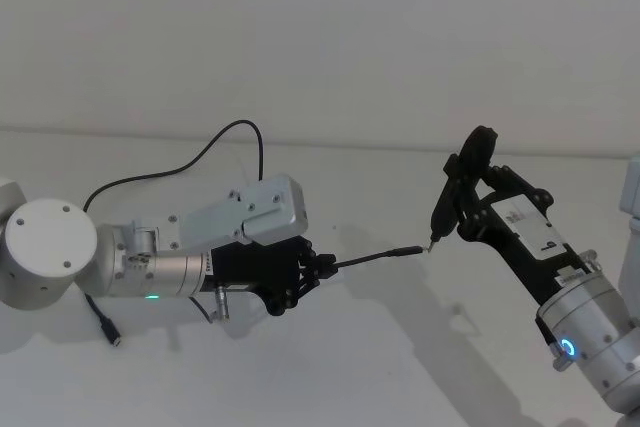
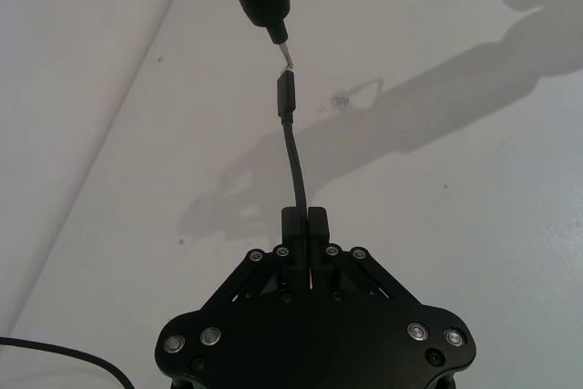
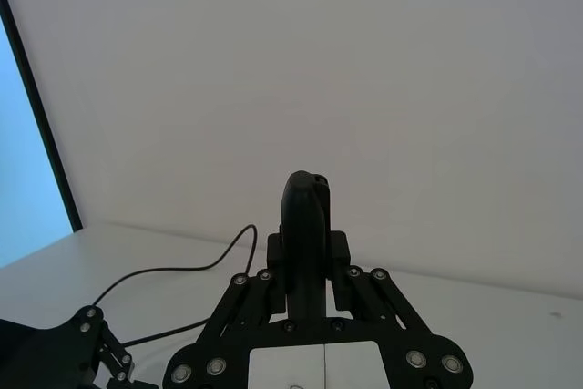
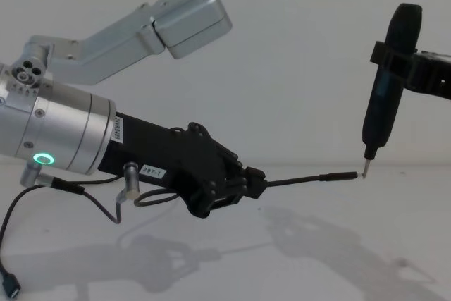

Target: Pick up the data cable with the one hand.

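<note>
Black data cable (image 1: pixel 375 256) is sitting pinched in the left gripper (image 1: pixel 318 269), fingers (image 2: pixel 303 222) closed tight on the cord a short way behind the plug, so the plug end is sticking out forward, lifted clear of the white table (image 1: pixel 330 377) in the chest view. Rest of the cord is looping back behind the left arm, arcing over the table toward the rear and trailing to a second plug lying on the table by the arm's base. Right gripper (image 1: pixel 470 192) is holding an upright black tool (image 4: pixel 384 89), fingers clamped around its body, pointed metal tip angling down and sitting just at the cable's plug tip, touching or nearly so, can't tell which. Pickup is looking basically done, judging by the lifted plug. Risks from here: grip is on thin round cord, not on the plug, so the cord could be sliding through the fingers if the trailing length is snagging or dragging on the table. Free plug end is flexible, so any push from the tool tip could be bending it sideways or levering it out of the pinch. Tool and plug being this close also means a small left-arm move could be knocking the two together.
</note>
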